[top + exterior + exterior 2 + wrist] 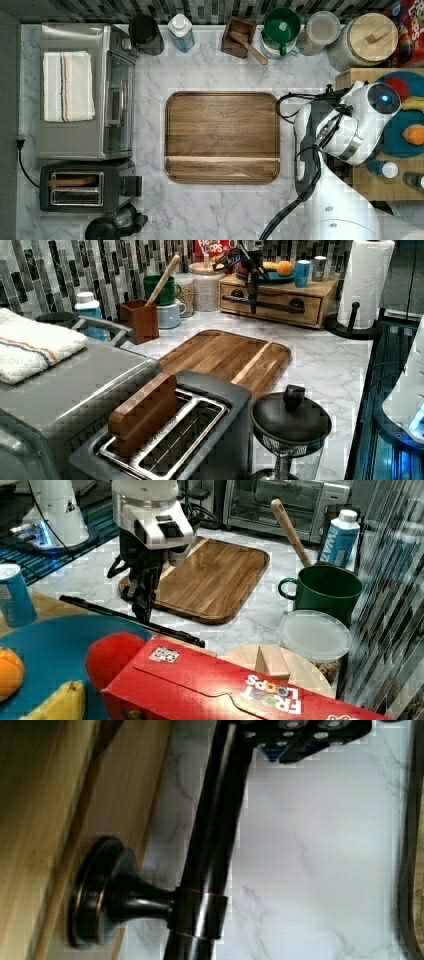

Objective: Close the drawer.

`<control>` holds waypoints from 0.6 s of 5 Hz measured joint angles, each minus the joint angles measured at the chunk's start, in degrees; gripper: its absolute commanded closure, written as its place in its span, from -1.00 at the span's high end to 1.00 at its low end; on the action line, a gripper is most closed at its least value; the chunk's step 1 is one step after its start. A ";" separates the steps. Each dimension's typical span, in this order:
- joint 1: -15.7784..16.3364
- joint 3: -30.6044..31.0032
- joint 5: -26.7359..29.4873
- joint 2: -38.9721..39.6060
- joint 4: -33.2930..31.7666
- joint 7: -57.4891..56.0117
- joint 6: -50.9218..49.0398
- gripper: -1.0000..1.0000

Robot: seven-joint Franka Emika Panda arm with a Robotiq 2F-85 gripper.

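Observation:
The drawer [311,315] is a light-wood front in the small cabinet at the counter's far end in the left view. It looks nearly flush with the cabinet; I cannot tell any gap. Its long black bar handle [280,306] [170,630] [205,860] runs across the front on round mounts [100,897]. My gripper [252,306] [144,611] [300,737] hangs straight down on the counter side of the bar, against it, with its jaws shut and nothing between them. In the top view the arm [350,125] covers the drawer front.
A blue plate [400,145] with fruit sits on the cabinet top [395,182]. The brown cutting board [222,136] lies mid-counter just behind the gripper. A paper towel roll [362,282] stands at the left view's right of the cabinet. Mugs and jars [281,27] line the back wall.

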 measured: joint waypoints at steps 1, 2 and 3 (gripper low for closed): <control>0.01 0.08 -0.18 0.01 0.06 0.00 -0.08 -1.00; 0.08 0.09 -0.41 0.07 0.17 -0.11 -0.25 -1.00; 0.00 0.05 0.11 0.17 0.34 -0.11 -0.42 -1.00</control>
